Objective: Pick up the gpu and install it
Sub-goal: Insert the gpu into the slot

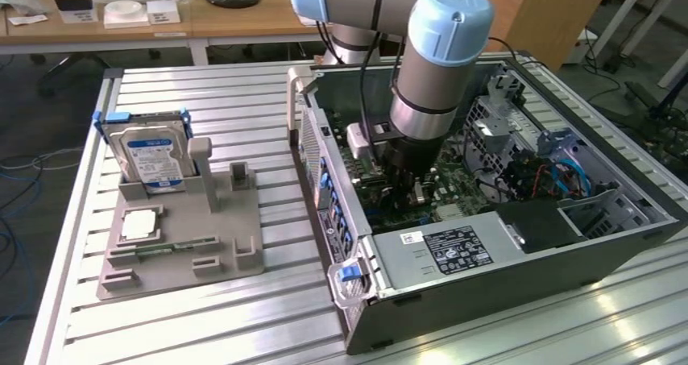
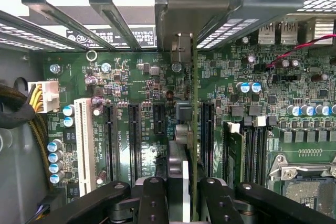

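1. With the arm reaching down inside the open case [image 1: 559, 244], the work stands at the install step: the picking up is done and the gpu [image 2: 195, 129] is over the motherboard [image 2: 131, 82].
2. In the wrist view the gpu shows edge-on, a thin green board running straight away from the camera, with its metal bracket [image 2: 181, 14] at the far end up against the case's rear slot openings.
3. The jaws are clenched on the gpu: the gripper [image 2: 184, 198] has its dark fingers [image 2: 152, 198] pressed to either side of the card's near end, and the card stands upright between them.
4. The card sits just beside a long black slot [image 2: 207, 129] and between it and a shorter one [image 2: 159, 119]; whether its lower edge has already entered a slot or hangs just above the board I cannot tell.
5. In the exterior view the gripper [image 1: 408, 184] is low in the case, close over the board, between the drive cage [image 1: 500, 131] and the rear wall.
6. On the worktop [image 1: 215, 91] the grey holder [image 1: 183, 244] has the hard drive [image 1: 151, 159] standing in it, well apart from the case.
7. Judged from here, the next move calls for keeping the card square to the slot along its whole length, with the bracket lined up in its rear opening, and a straight push down with no twist, as any tilt could jam the edge connector.
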`<state>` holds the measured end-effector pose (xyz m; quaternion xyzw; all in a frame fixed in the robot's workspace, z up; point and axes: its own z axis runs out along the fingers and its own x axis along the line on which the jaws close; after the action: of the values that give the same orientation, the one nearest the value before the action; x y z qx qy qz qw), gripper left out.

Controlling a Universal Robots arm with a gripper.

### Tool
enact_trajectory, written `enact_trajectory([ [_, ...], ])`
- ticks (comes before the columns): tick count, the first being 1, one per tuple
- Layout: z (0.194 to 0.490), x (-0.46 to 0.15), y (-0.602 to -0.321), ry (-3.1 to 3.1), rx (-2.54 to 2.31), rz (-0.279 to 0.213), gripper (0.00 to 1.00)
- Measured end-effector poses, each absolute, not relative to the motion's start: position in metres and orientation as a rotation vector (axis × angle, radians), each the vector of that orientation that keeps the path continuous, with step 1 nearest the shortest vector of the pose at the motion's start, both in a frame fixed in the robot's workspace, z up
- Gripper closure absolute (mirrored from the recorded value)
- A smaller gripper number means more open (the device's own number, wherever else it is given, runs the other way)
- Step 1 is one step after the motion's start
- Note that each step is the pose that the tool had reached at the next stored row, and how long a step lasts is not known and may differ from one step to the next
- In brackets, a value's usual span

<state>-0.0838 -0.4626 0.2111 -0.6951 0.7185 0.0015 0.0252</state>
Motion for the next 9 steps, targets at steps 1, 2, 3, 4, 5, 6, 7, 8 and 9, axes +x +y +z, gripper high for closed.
enact_trajectory([
  [1,0.211,-0.084,-0.462,2.222,-2.149,0.006,0.72],
  [2,0.210,-0.084,-0.462,2.221,-2.148,0.006,0.71],
  [3,0.211,-0.084,-0.462,2.221,-2.148,0.005,0.71],
  [4,0.212,-0.084,-0.463,2.222,-2.150,0.004,0.65],
  [5,0.213,-0.084,-0.463,2.222,-2.149,0.005,0.65],
  [6,0.215,-0.084,-0.463,2.222,-2.149,0.005,0.65],
  [7,0.218,-0.084,-0.463,2.222,-2.149,0.005,0.65],
  [8,0.221,-0.084,-0.463,2.222,-2.149,0.005,0.65],
  [9,0.226,-0.084,-0.463,2.222,-2.149,0.005,0.65],
])
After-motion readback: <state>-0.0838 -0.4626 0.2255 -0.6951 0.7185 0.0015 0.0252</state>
